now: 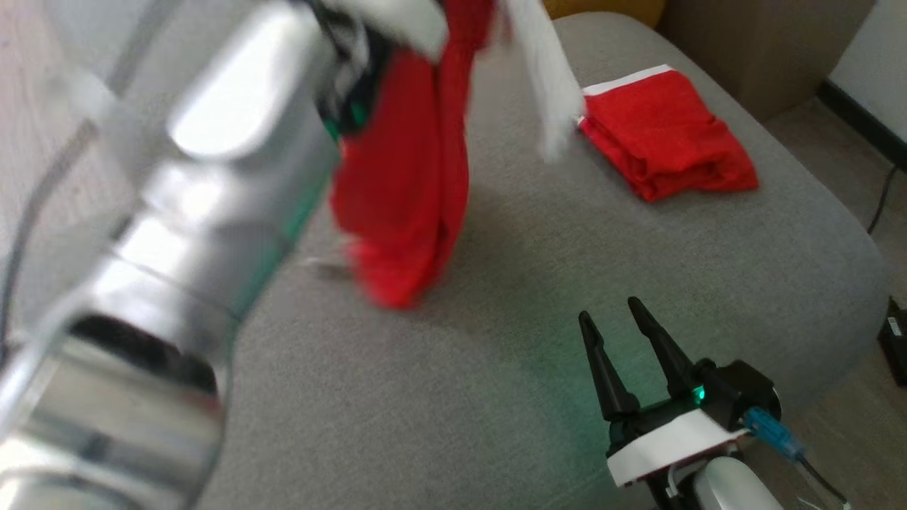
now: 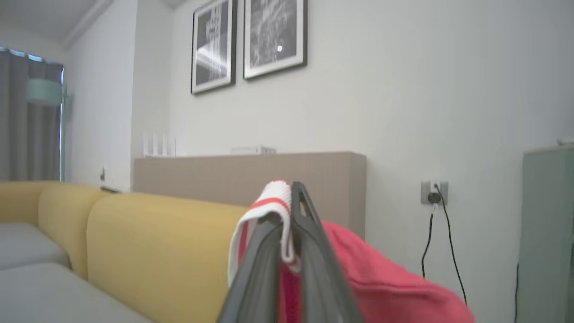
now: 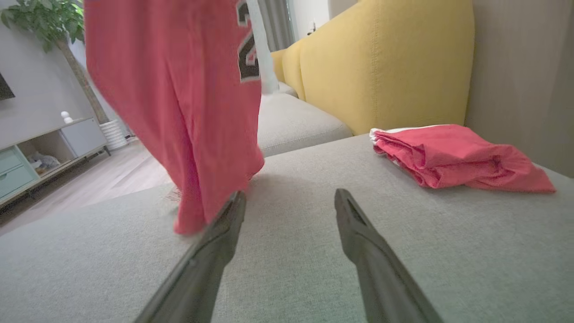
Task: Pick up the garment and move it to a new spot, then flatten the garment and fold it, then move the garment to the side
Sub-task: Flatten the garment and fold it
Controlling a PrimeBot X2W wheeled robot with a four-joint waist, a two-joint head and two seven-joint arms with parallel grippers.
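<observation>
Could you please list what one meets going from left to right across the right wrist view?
Low cabinet → hanging red garment → folded red garment.

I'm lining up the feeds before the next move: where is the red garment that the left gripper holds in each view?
Head view: the held garment hangs at top centre, above the grey cushion.
Left wrist view: the garment is at bottom centre, its white-trimmed edge pinched in the shut left gripper.
Right wrist view: the garment hangs at upper left.
Shared landmark: the yellow backrest.
</observation>
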